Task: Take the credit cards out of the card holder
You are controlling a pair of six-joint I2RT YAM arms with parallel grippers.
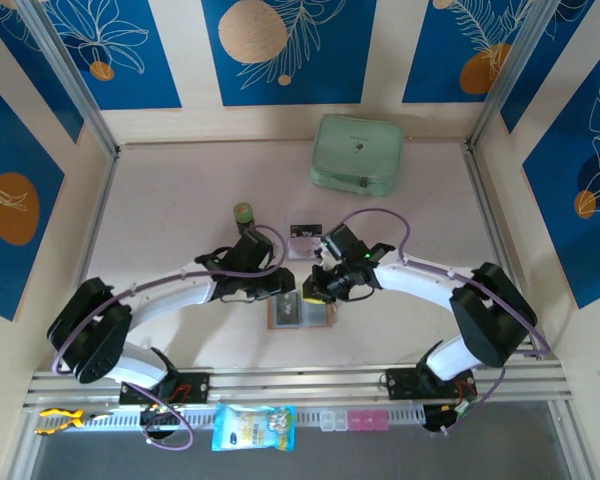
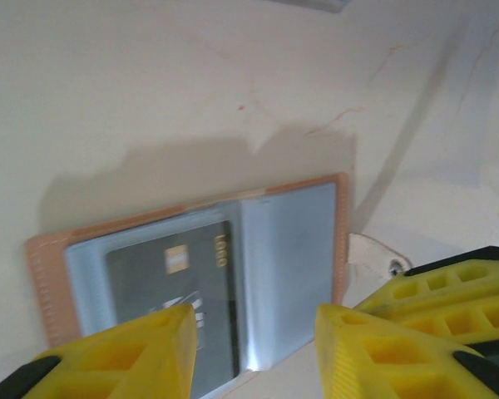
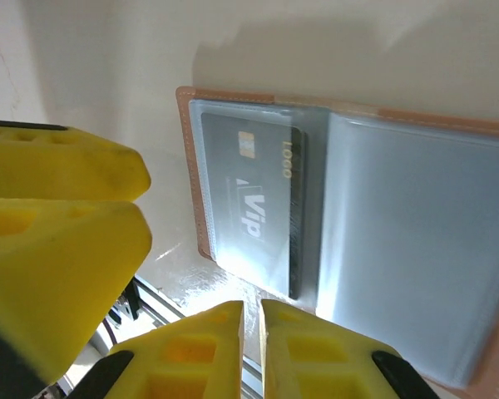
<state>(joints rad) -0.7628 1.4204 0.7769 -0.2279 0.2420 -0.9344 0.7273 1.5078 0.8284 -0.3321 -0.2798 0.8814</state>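
— One credit card (image 3: 254, 208) sits in the card holder (image 1: 302, 314), in the clear pocket of the half toward my left arm. The holder lies open and flat on the surface (image 1: 180, 200). A second card (image 1: 305, 240) lies loose beyond the holder's far edge.

— Which way does the pocketed card run?

— Its long axis runs parallel to the holder's fold, with one short end pointing at my end effectors.

— Which arm is nearer?

— My left end effector (image 2: 254, 320). Its fingers stand apart with nothing between them, straddling the holder's edge, and one fingertip (image 2: 162, 332) overlaps the card's end. My right end effector (image 3: 251, 312) hangs at the same edge of the holder, just off the card's corner. Its fingers are drawn almost together and hold nothing.

— So the left takes it?

— I judge so. The pull should go along the card's length, though I cannot tell from here which side of the pocket is open.
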